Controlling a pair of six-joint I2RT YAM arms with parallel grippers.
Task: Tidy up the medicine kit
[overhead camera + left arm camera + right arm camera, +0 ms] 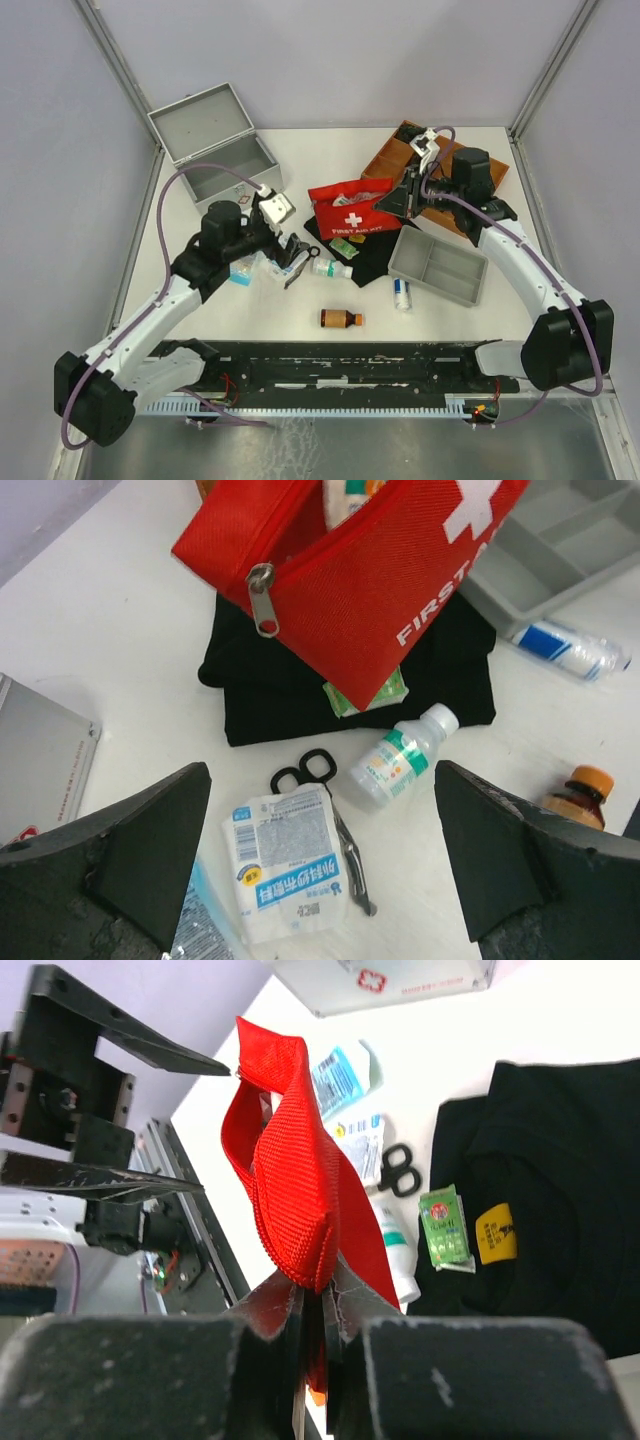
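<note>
The medicine kit (200, 125), a silver-grey sheet-metal case with square corners, stands at the far left of the table with its hinged lid thrown back, well apart from the loose supplies in the middle. The step in hand looks like gathering those supplies. The right gripper (318, 1305) is pinched tight on the edge of the red woven-nylon pouch (290, 1160) and holds it lifted, its zip mouth gaping. The left gripper (322, 820) hangs with jaws spread wide and nothing between them, above a flat, crinkled white sachet (290, 865) with blue print. Black-handled scissors (310, 770) lie touching the sachet's right edge, and a small cylindrical white plastic bottle (400, 758) lies on its side just beyond. A folded black cloth (440, 680) sits under the pouch. The next move probably calls for a high, careful pinch: the pouch is soft, and held up off the table, so the left fingers must reach up and catch its left end.
</note>
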